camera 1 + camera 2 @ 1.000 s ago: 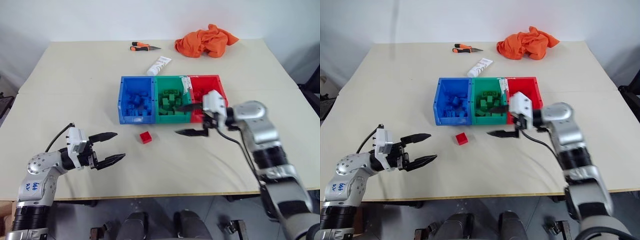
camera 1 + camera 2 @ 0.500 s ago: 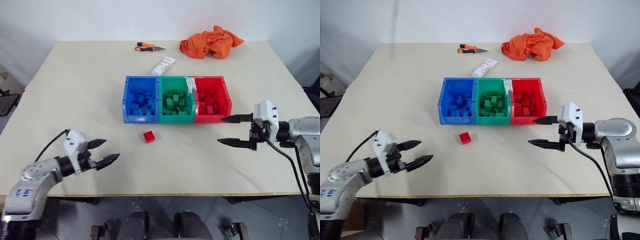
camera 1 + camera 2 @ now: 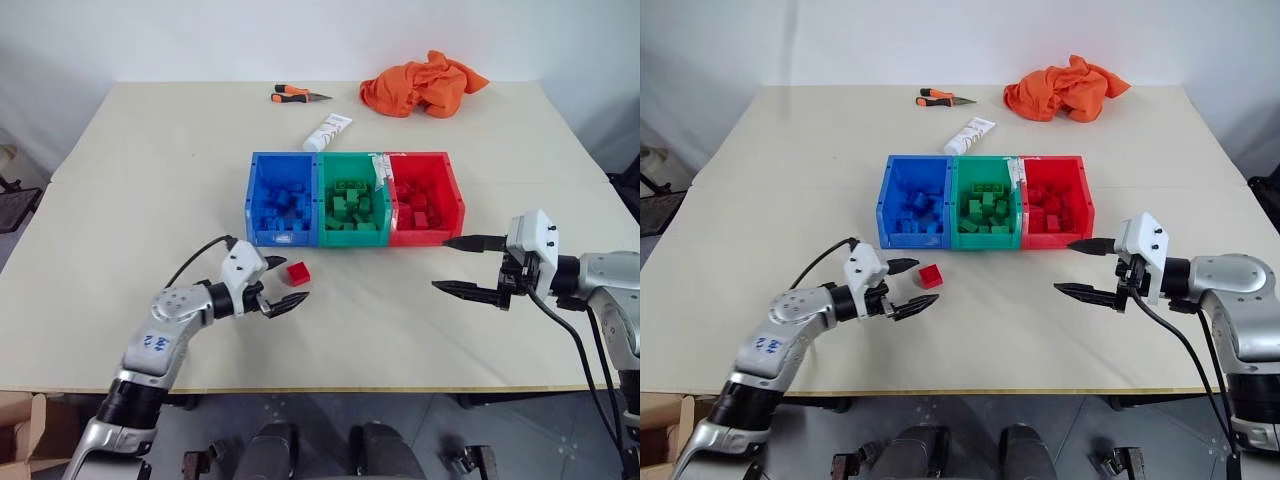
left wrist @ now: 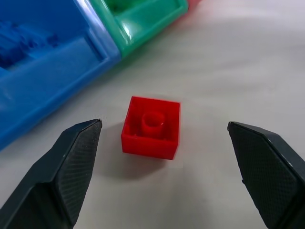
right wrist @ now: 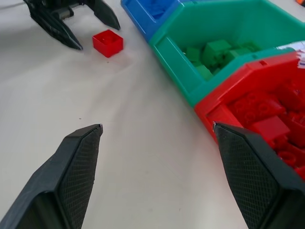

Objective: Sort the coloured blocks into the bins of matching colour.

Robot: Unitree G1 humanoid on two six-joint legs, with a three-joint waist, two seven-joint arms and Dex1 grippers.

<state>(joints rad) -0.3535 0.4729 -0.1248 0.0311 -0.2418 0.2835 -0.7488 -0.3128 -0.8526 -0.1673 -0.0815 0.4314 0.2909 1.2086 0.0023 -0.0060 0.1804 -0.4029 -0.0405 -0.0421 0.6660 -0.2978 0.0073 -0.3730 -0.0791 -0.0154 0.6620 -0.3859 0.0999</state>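
Your left gripper [image 3: 286, 282] has its fingers spread wide at lower centre-left of the frame, either side of the red block [image 3: 297, 273] on the table [image 3: 150, 180], not touching it. Your right gripper [image 3: 455, 266] stands open and empty at right, near the red bin [image 3: 425, 201], away from the green bin [image 3: 352, 207] and blue bin [image 3: 282, 202]

The blue bin [image 4: 43, 62] and green bin [image 4: 143, 21] are cut off by the left wrist view's edge.
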